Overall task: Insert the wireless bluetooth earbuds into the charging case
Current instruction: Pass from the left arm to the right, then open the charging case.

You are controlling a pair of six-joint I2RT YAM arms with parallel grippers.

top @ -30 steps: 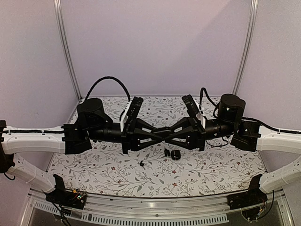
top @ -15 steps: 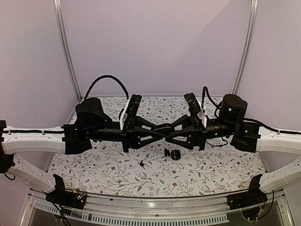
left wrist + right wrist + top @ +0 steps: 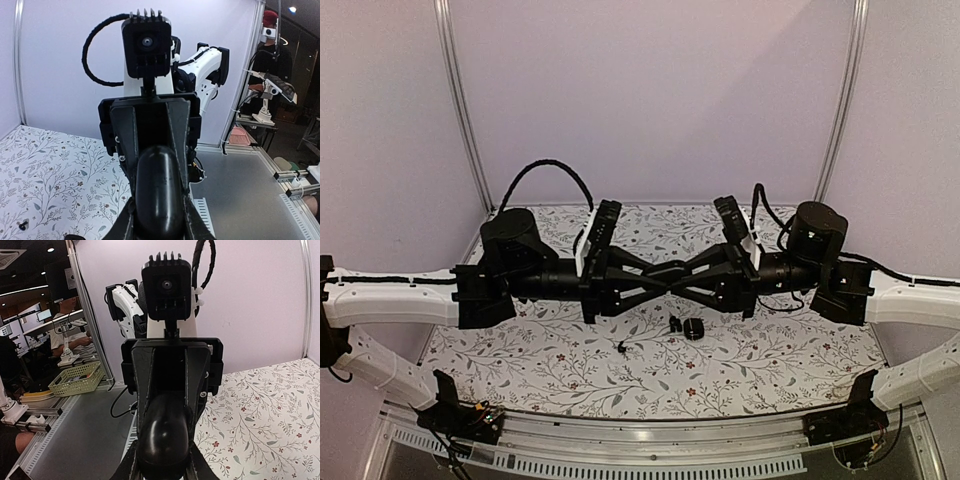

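A black pebble-shaped charging case (image 3: 668, 272) hangs in the air above the middle of the table, held between both grippers. My left gripper (image 3: 660, 281) and right gripper (image 3: 677, 278) meet tip to tip, each shut on one end of it. In the left wrist view the glossy case (image 3: 159, 185) fills the gap between my fingers (image 3: 125, 222), with the right gripper facing me. The right wrist view shows the same case (image 3: 164, 435). A tiny black earbud (image 3: 621, 347) lies on the floral table below, and it also shows in the left wrist view (image 3: 21, 225).
Two more small black pieces lie on the table under the grippers, one small (image 3: 675, 324) and one rounder (image 3: 694, 329). The floral cloth (image 3: 770, 355) covers the table. White walls with metal posts (image 3: 460, 110) close in the back and sides.
Both grippers have moved only a little, and their fingers still meet around the case. The things on the table have not moved.
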